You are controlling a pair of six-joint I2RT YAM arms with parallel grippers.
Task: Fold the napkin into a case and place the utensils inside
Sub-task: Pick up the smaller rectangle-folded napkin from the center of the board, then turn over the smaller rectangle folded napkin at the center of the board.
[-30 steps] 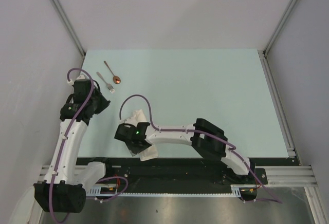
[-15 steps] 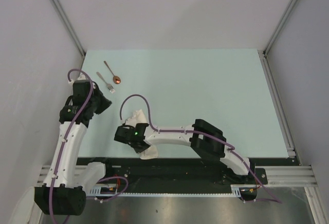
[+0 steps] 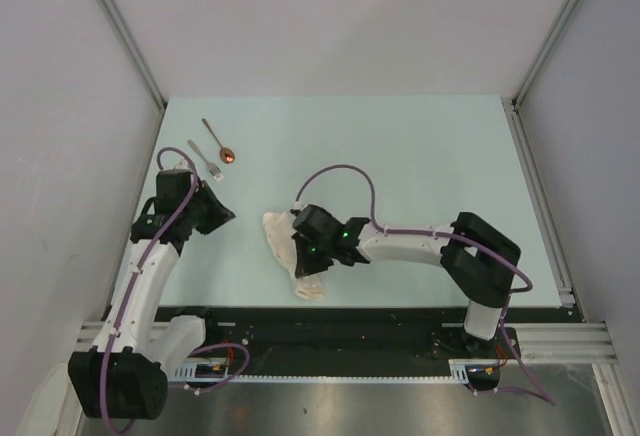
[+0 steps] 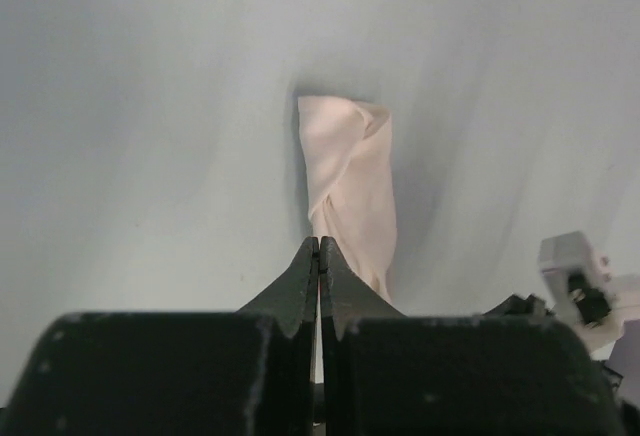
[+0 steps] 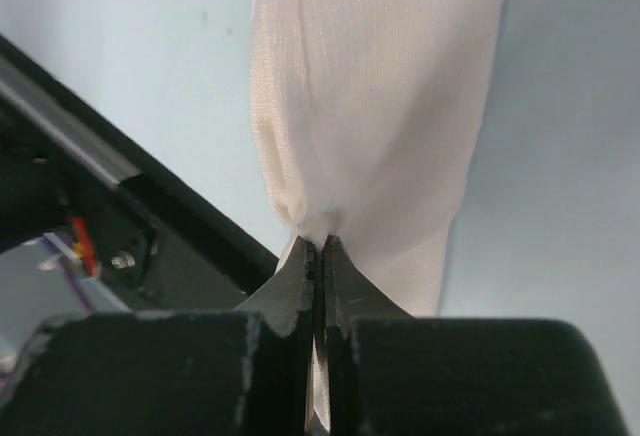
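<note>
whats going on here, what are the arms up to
The right gripper is pinched shut on the cream napkin, which lies bunched into a narrow strip near the front edge of the table. The left gripper is shut on nothing and hovers to the napkin's left. The fork and spoon lie untouched near the far left corner, not yet inside anything.

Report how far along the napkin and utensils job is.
Done: the napkin is already gathered into a narrow strip. In hand: the right gripper has its jaws shut on the napkin's end; the left gripper is shut, empty. Left: the fork and spoon lie outside it, far-left.
</note>
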